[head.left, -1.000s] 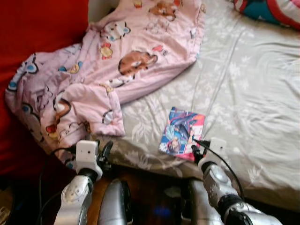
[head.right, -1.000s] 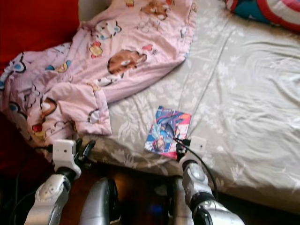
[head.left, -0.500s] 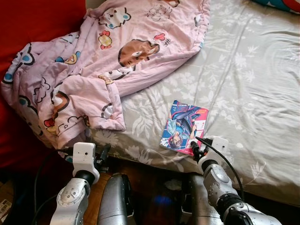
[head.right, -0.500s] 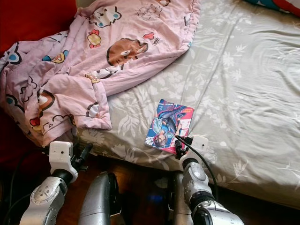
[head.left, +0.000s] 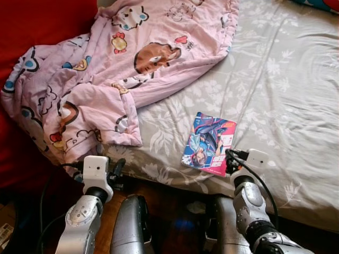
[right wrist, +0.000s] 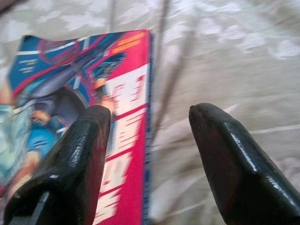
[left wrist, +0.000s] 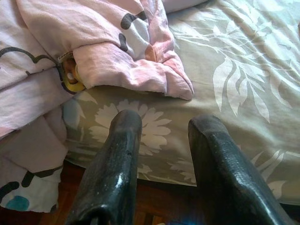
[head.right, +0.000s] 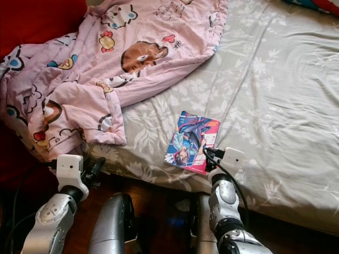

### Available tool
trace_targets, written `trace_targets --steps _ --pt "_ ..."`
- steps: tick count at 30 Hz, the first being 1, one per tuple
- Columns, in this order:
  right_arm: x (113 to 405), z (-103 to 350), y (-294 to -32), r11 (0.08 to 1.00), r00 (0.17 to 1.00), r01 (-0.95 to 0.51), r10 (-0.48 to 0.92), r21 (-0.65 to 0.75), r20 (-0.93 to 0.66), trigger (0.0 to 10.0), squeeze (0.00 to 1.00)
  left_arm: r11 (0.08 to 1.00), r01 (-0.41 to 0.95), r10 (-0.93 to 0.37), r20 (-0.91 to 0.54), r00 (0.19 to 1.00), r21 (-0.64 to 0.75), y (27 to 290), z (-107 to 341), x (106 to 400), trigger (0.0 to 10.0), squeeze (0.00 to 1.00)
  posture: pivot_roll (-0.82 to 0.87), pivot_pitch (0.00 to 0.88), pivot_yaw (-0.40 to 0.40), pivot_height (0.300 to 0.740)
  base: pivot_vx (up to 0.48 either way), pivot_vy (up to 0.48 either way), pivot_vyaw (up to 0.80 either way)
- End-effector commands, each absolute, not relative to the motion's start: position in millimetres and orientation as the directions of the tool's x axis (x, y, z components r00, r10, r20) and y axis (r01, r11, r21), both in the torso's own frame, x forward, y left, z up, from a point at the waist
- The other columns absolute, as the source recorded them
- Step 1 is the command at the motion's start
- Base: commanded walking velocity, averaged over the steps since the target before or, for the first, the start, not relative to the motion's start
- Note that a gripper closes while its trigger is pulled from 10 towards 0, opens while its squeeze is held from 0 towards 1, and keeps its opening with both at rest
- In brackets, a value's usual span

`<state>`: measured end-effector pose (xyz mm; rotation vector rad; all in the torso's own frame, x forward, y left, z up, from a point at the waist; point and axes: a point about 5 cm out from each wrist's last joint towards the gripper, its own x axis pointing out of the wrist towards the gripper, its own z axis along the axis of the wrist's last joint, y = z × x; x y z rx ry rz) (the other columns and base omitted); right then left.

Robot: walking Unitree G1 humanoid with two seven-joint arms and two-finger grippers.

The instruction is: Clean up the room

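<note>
The grey leaf-patterned bed sheet [head.left: 286,90] lies bare and flat across the robot's right and far side, open to a reach; the rumpled pink cartoon-print blanket [head.left: 106,69] heaps over the left, its folded corner overhanging the near edge. A thin colourful comic book [head.left: 208,143] lies flat near the mattress edge, well apart from the blanket; bare sheet runs between them; a red wall [head.left: 37,21] bounds the far left.
</note>
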<state>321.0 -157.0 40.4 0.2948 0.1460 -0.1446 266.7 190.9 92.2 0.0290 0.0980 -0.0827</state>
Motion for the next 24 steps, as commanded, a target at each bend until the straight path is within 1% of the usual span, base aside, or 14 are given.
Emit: trace_targets --steps 1,2,3,5,8,24 --pt "311.5 26.0 -148.4 0.941 0.971 0.145 -0.076 0.305 -0.226 10.0 0.00 0.997 0.074 -0.070 -0.133 0.989 0.028 195.4 83.2 262.2 10.0 0.00 0.09 0.302 0.058 0.587 0.000 0.000 0.00" --pt "311.4 25.4 -147.6 0.939 0.971 0.142 -0.070 0.312 -0.230 10.0 0.00 0.997 0.074 -0.070 -0.133 0.989 0.029 195.4 83.1 262.2 10.0 0.00 0.09 0.302 0.058 0.587 0.000 0.000 0.00" --pt "311.5 23.8 -145.5 0.919 0.967 0.154 -0.064 0.362 -0.248 10.0 0.00 0.997 0.073 -0.068 -0.135 0.989 0.030 196.3 82.6 262.1 10.0 0.00 0.09 0.304 0.059 0.587 0.000 0.000 0.00" --pt "313.5 24.4 -135.8 0.913 0.968 0.096 0.007 0.397 -0.250 10.0 0.00 0.997 0.070 -0.065 -0.139 0.988 0.033 198.4 81.5 261.8 10.0 0.00 0.09 0.304 0.058 0.587 0.000 0.000 0.00" --pt "313.5 23.7 -132.1 0.912 0.966 0.078 0.031 0.402 -0.258 10.0 0.00 0.997 0.069 -0.063 -0.141 0.988 0.035 199.4 80.9 261.1 10.0 0.00 0.09 0.305 0.056 0.587 0.000 0.000 0.00" --pt "316.0 25.7 -131.8 0.923 0.965 0.073 0.030 0.378 -0.261 10.0 0.00 0.997 0.067 -0.060 -0.147 0.987 0.042 201.8 76.8 259.3 10.0 0.00 0.10 0.298 0.058 0.587 0.000 0.000 0.00"
